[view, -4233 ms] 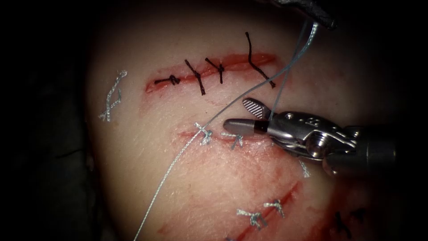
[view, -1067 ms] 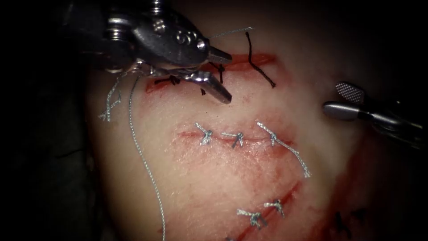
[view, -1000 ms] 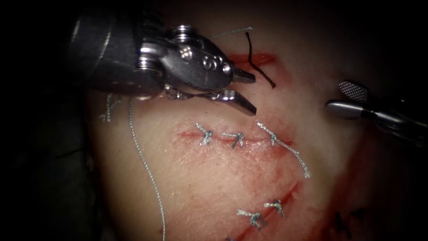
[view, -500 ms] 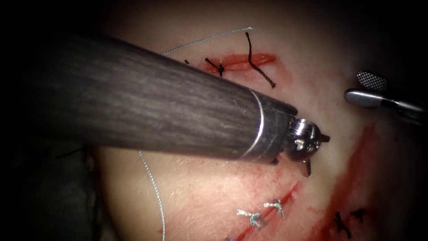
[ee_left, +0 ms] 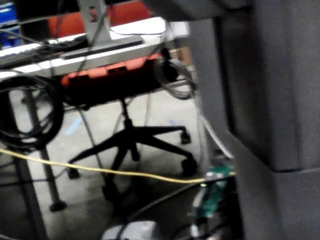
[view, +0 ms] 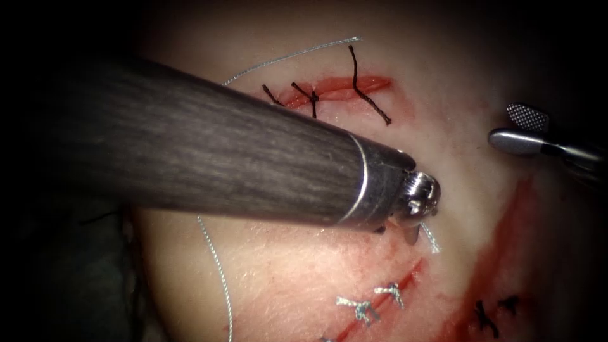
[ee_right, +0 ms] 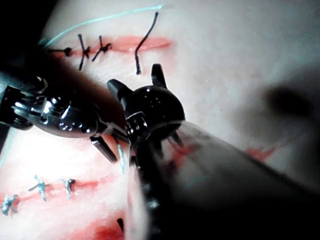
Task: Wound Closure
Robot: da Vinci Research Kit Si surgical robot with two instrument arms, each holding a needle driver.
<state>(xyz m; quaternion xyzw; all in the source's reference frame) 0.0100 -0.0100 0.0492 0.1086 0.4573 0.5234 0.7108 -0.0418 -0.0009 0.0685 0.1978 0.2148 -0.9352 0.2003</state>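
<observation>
The left tool's thick dark shaft [view: 209, 152] crosses the tissue [view: 443, 95] from the left and covers the middle cut. Its jaws [view: 415, 237] point down at the tissue right beside a grey cut thread tail [view: 431, 239]. In the right wrist view the left tool's jaws [ee_right: 120, 150] stand slightly apart with nothing between them, next to that tail [ee_right: 121, 156]. The right tool [view: 506, 123] waits open and empty at the right edge, off the tissue; its own jaws [ee_right: 134, 75] are spread. A loose grey thread [view: 215, 272] arcs behind the shaft.
An upper cut [view: 335, 85] carries black stitches with long tails. A lower cut [view: 380, 297] has grey knots. A red-stained cut [view: 500, 253] with black stitches [view: 491, 311] runs down the right side. The left wrist view looks at the room.
Over the last second the left tool shifted slightly over the middle cut, and its jaws turned down toward the grey tail. The right tool drew back to the right.
</observation>
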